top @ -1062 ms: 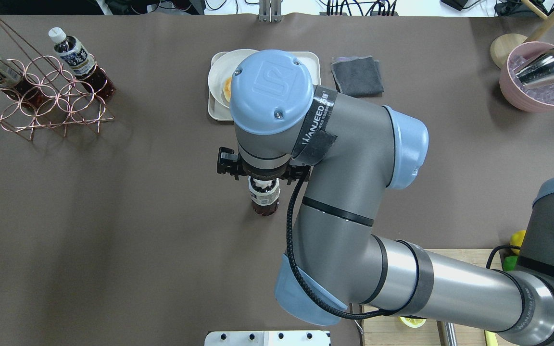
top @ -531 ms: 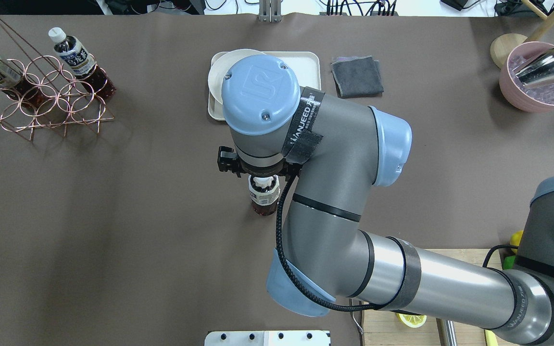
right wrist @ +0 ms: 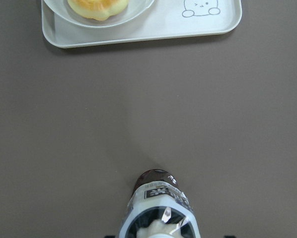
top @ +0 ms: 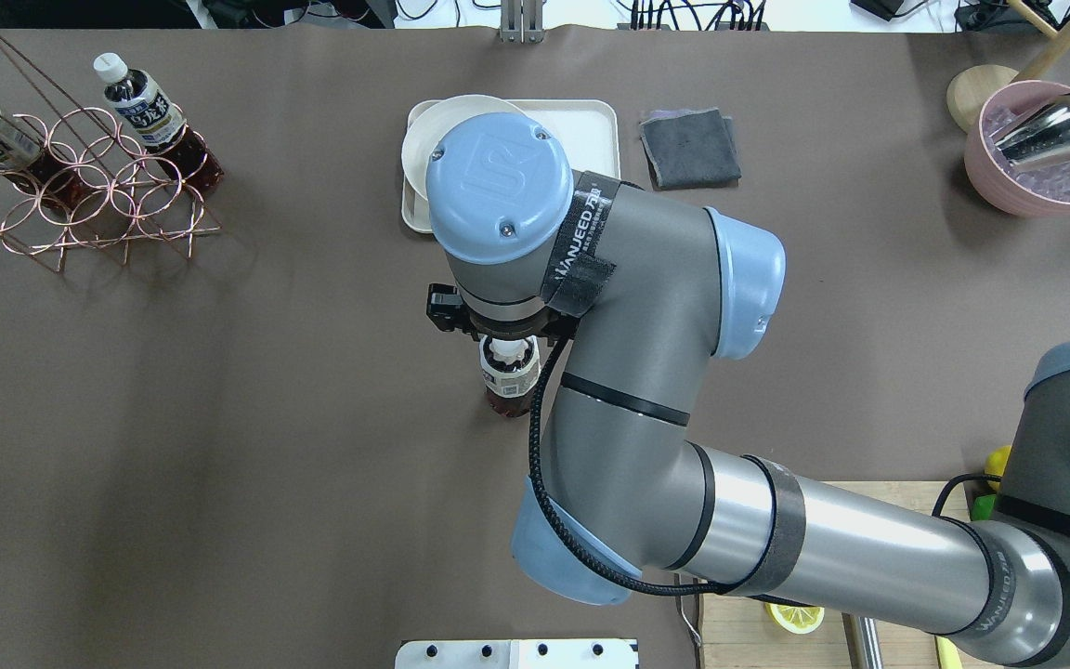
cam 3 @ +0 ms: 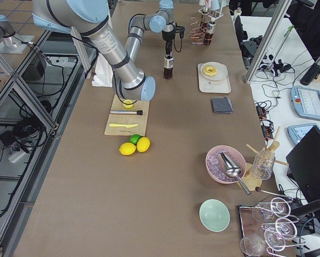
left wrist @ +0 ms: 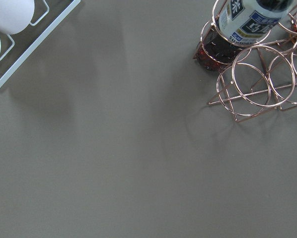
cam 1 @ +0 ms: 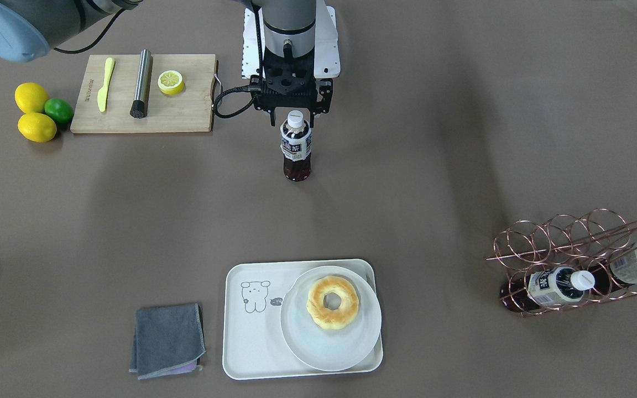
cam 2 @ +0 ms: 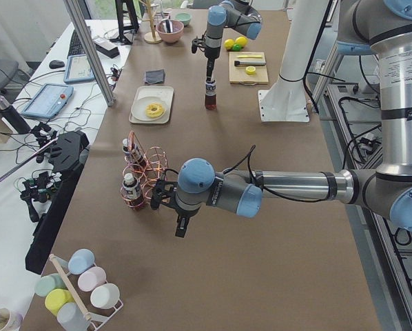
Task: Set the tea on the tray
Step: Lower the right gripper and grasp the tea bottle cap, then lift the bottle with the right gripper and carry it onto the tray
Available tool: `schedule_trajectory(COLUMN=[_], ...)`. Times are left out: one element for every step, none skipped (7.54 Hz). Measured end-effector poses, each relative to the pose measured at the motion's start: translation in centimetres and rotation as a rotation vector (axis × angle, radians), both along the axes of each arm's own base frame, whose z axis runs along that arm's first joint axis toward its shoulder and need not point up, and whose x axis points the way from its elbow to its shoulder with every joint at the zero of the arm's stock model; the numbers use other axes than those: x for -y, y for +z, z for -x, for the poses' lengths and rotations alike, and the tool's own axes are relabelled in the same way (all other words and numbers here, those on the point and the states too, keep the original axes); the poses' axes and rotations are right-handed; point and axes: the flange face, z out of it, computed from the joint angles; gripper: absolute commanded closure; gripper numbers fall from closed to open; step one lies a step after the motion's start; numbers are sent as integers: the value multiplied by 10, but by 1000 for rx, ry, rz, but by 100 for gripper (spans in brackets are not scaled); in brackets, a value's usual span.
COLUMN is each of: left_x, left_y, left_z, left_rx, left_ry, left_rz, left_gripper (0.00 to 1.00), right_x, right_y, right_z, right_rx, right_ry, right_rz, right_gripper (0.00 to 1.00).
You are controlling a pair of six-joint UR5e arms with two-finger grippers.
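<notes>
The tea (cam 1: 296, 149), a small bottle of dark drink with a white cap, stands upright on the brown table, mid-table; it also shows in the overhead view (top: 509, 376) and low in the right wrist view (right wrist: 158, 210). My right gripper (cam 1: 295, 117) hangs straight above it, open, with a finger on either side of the cap. The cream tray (cam 1: 252, 331) with the bear drawing lies farther out from the robot, apart from the bottle. My left gripper (cam 2: 180, 224) hovers near the copper rack; it is open.
A round plate with a doughnut (cam 1: 332, 303) fills the tray's half away from the bear. A grey cloth (cam 1: 167, 340) lies beside the tray. A copper rack (cam 1: 567, 265) holds two more bottles. A cutting board (cam 1: 144, 94), lemons and a lime (cam 1: 60, 111) lie near the robot.
My right arm's wrist has shifted slightly left over the bottle. The bottle has not moved.
</notes>
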Motion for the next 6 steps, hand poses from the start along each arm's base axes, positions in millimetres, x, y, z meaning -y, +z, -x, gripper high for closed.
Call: schedule_trajectory(left_x=[0,1,1,0,0,0], left_y=[0,0,0,2,3,3], left_z=[0,0,0,0,0,0], left_rx=[0,0,0,0,0,0], left_ry=[0,0,0,0,0,0], left_rz=[0,-1,0,3,5,5], left_gripper=[2,2,2,2,2,2], right_x=[2,2,2,1,0,0], right_y=[1,0,-2,-5,-6,-9], right_z=[1,2,1,-1,-2,-3], right_rx=[-4,-3,1,7,12,16], right_ry=[5,8,8,6,5,5], right_rz=[-5,-9,-10,-12,-13,-15], right_gripper=[100,100,100,100,100,100])
